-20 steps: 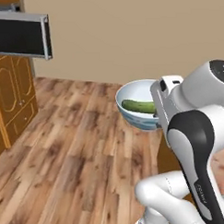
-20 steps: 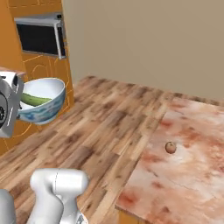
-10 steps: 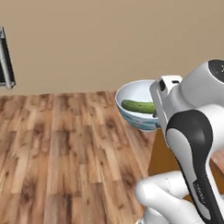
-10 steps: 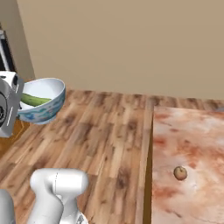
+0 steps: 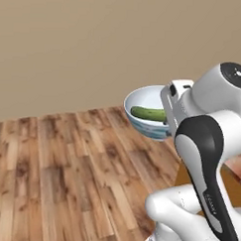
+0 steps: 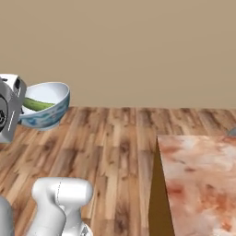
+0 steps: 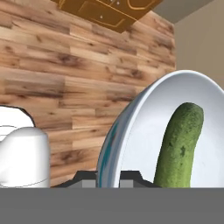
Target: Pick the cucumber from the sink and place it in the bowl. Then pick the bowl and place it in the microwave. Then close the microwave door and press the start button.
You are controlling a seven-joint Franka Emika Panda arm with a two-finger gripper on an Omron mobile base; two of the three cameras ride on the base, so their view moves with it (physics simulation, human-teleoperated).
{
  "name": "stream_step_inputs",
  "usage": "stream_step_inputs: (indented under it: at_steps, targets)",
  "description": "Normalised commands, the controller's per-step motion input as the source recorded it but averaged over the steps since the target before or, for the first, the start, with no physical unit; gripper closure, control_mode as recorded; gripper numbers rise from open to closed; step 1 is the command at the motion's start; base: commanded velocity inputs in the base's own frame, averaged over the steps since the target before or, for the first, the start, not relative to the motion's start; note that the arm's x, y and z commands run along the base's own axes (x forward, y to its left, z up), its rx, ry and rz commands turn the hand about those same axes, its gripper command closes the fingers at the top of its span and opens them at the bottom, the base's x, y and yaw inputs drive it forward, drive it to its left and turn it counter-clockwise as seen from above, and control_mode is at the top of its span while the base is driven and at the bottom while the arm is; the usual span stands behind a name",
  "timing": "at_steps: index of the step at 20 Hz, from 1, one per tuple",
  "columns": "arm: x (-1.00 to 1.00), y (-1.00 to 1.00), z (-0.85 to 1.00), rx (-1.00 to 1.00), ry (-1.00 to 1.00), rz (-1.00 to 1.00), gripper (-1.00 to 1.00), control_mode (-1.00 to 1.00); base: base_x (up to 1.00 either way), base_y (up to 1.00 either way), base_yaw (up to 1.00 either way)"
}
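Claw (image 7: 108,178) pinching the rim of the bowl (image 5: 145,104), one dark fingertip (image 7: 84,178) outside the wall and the other inside, jaws nearly pressed together on the thin edge. Held up off the floor, well above the planks, carried level at the end of the white arm. Wide and round, pale blue-grey with a faint mottled pattern on the outside, smooth glossy white inside. Lying inside on the white curve: the cucumber (image 5: 148,114), short, dark green, oblong with a rounded end and a finely pebbled skin, shorter than the bowl is wide. Seen again from the right base camera as a green sliver (image 6: 38,104) just over the near rim of the bowl (image 6: 48,116).

Below, a wooden floor (image 5: 76,165) of long warm-brown boards with streaky grain, running away to a plain flat beige wall (image 6: 138,46). At near right, a counter (image 6: 203,179) with a sharp square corner and a blotchy salmon-and-cream stone top. Along the hand camera's far edge, a patch of orange wood cabinetry (image 7: 109,11) with routed panel lines.
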Motion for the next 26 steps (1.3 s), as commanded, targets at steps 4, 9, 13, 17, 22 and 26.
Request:
stream_step_inputs:
  at_steps: [4,9,13,17,22,26]
  targets:
    - [0.0,0.0,0.0,0.0,0.0,0.0,1.0,1.0,1.0,0.0,0.1]
    - [0.0,0.0,0.0,0.0,0.0,0.0,1.0,1.0,1.0,0.01,0.34]
    - [0.0,0.0,0.0,0.0,0.0,0.0,1.0,1.0,1.0,0.06,0.47]
    - [0.0,0.0,0.0,0.0,0.0,0.0,1.0,1.0,1.0,0.0,0.55]
    - [0.0,0.0,0.0,0.0,0.0,0.0,1.0,1.0,0.94,0.0,0.62]
    - [0.0,0.0,0.0,0.0,0.0,0.0,1.0,1.0,0.41,0.0,0.69]
